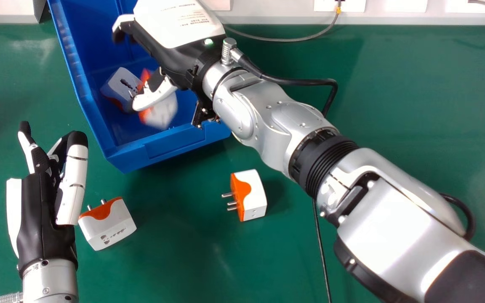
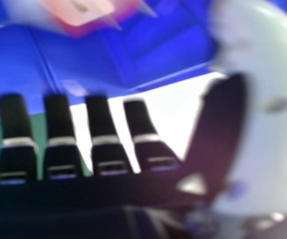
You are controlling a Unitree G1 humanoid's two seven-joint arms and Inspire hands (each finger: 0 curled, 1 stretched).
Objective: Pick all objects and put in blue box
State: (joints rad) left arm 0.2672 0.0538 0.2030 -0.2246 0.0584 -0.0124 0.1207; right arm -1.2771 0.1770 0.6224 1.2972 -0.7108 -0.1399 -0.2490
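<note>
Right hand spread over the box, for a clean drop

Right arm slanting across from the right, to bring the hand above the open box and keep the drop within its walls. In the right hand view, fingers straight and apart, nothing pinched between them and the thumb: a hand spread to let go rather than to grip. Below the thumb, a blurred plug, inside the outline of the box; most likely just released, though with the blur, too hard to tell falling from resting. Beside it, down in the box, a tilted plug, already put away.

On the counter, two more to collect. Left plug lying just beside the left hand; right plug in front of the box, near enough for a short carry. Prongs of the latter pointing leftward, so probably best to grasp by the smooth white body and spare the metal. Left hand at the view's left, fingers loosely straight, outside the box and clear of the other arm's path.

Next, by the look of things: lift the right hand clear of the rim, then down to the right plug, with care not to catch the cable close by.
</note>
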